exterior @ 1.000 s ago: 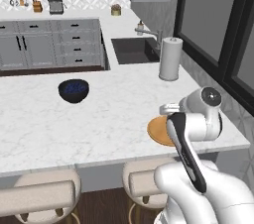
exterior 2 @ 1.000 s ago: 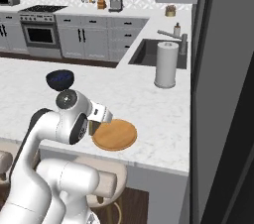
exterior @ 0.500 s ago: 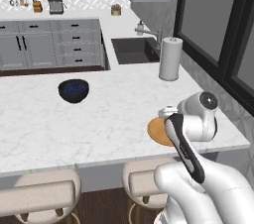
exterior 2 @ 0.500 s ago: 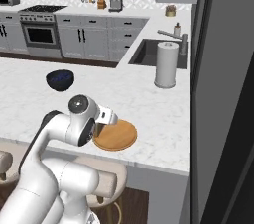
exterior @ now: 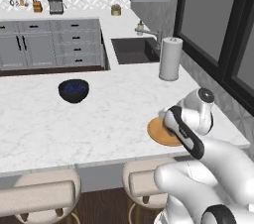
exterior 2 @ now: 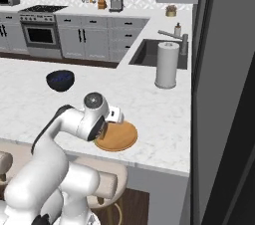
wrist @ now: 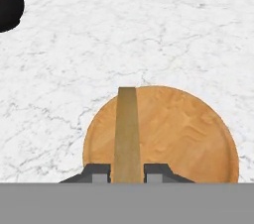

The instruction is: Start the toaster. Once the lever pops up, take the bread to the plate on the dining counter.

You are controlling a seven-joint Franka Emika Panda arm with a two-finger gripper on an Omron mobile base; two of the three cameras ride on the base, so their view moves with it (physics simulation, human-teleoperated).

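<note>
A: So, going from the left, what sits on the bench point(exterior: 99, 119)?

B: A dark bowl point(exterior: 73, 90) toward the left side, well apart from everything else. Further right, near the front edge, lies the plate point(exterior: 158, 134), a flat orange-tan disc. Behind it, by the sink point(exterior: 133, 50), stands a roll of paper towels point(exterior: 170, 58).

A: And the end effector?

B: From the hand camera the end effector point(wrist: 127, 172) is narrowed onto the bread point(wrist: 127, 134), one fingertip point(wrist: 97, 172) pressed against each flat face of the slice. The slice stands on edge between them, so it reads as a thin tan strip running away from the camera.

A: Where is the bread relative to the plate?

B: Over the plate's left half, inside the rim. Whether its far edge touches the plate's surface or hangs just above it, I cannot tell.

A: Do the base cameras agree?

B: Yes. In the right base view the wrist is bent low over the near left edge of the plate point(exterior 2: 119, 137), and the arm covers part of it. The bowl point(exterior 2: 60, 79) is off to the left there, the paper towels point(exterior 2: 166, 64) behind to the right.
</note>
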